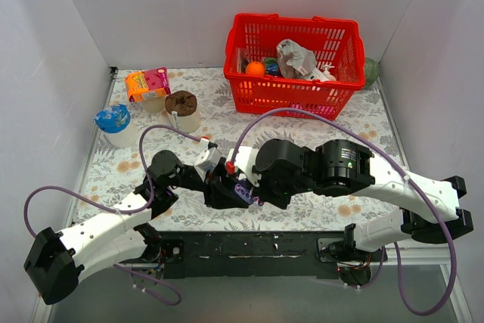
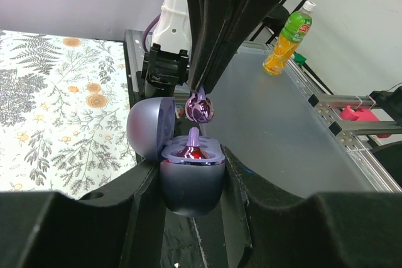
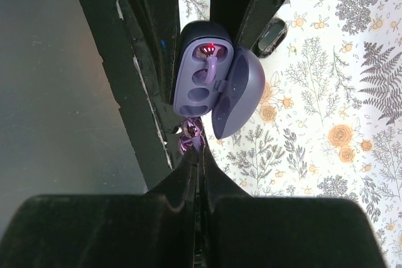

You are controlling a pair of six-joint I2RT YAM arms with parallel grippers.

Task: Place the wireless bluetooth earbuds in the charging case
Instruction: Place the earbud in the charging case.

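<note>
My left gripper (image 2: 191, 183) is shut on the lavender charging case (image 2: 191, 177), lid open to the left. One earbud (image 2: 193, 142) sits in a socket with its stem up and a red glow at its base. My right gripper (image 3: 200, 152) is shut on the second earbud (image 3: 190, 135), holding it by its stem. That earbud hangs just above the case in the left wrist view (image 2: 200, 108). In the right wrist view the case (image 3: 204, 70) shows one filled socket and empty hollows. In the top view both grippers meet over the table's near edge (image 1: 240, 191).
A red basket (image 1: 293, 62) with several items stands at the back. A brown cup (image 1: 181, 110), an orange-pink carton (image 1: 147, 83) and a blue-lidded cup (image 1: 115, 122) stand at the back left. A small dark piece (image 3: 271, 36) of my left gripper shows near the case.
</note>
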